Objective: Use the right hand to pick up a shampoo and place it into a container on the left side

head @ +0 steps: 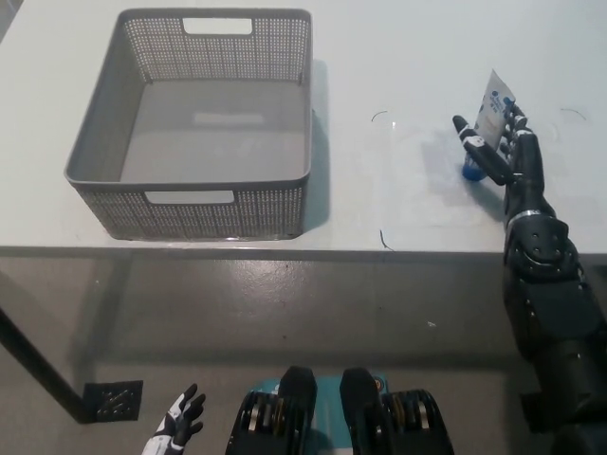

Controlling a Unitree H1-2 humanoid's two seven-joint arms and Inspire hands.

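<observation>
Shampoo tube (492, 106) — stood cap-down on table (398, 57), right side. Right hand (501, 152) cupped it, fingers apart, not yet clamped; likely to topple if nudged. Basket (190, 175) well left. Left hand (178, 422) idle, low.

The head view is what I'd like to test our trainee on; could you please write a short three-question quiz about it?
1. True or false: the shampoo tube already lies inside the grey basket.
2. Which hand is at the tube? A) the black right hand B) the white left hand
3. Fill in: the tube stands with its blue cap at the ___ end.

Key:
1. False; the tube stands on the white table, to the right of the basket, which holds nothing.
2. A; its fingers are spread around the tube's lower part, while the left hand hangs low, below the table edge.
3. Bottom.
</observation>
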